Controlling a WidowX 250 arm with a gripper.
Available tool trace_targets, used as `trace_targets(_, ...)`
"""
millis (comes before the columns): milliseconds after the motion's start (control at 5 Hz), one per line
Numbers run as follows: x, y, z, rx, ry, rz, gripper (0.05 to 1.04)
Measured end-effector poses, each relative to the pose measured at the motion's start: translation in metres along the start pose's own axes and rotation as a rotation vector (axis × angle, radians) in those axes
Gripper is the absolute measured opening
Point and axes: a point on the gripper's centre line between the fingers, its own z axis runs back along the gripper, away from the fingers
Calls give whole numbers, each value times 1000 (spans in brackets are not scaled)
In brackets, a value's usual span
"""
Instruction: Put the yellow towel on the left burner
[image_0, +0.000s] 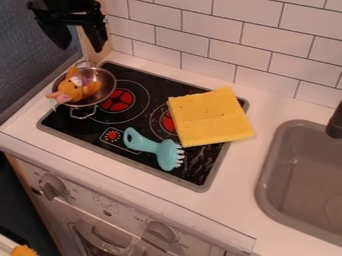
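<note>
Over the right burner (168, 121), the yellow towel (210, 117) is lying almost flat, its right side spilling past the edge of the black stove top (83, 129) onto the worktop (240, 172). For a sound pick, the gripper should be coming straight down on the towel's middle or its far half, pressing lightly so that the cloth is bunching between the fingers (99, 40), then lifting until the trailing corners are clearing the glass. The near left corner needs care: the teal brush (157, 147) is lying close by, its bristles pointing that way, and a low drag could be catching it. The left burner (117, 100) is waiting uncovered to the left, with the metal pan (105, 90) sitting against its left side and the orange plush toy (77, 89) resting inside, so lowering the towel a little toward the right of centre should be keeping it off the rim. The gripper (81, 46) is hanging at the far left above the pan, its fingers parted and holding nothing; from there, the towel is lying well apart, to the right and nearer.
</note>
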Motion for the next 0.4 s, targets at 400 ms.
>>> trace_targets(400, -1, -13, -11, -12, 34, -24, 1001)
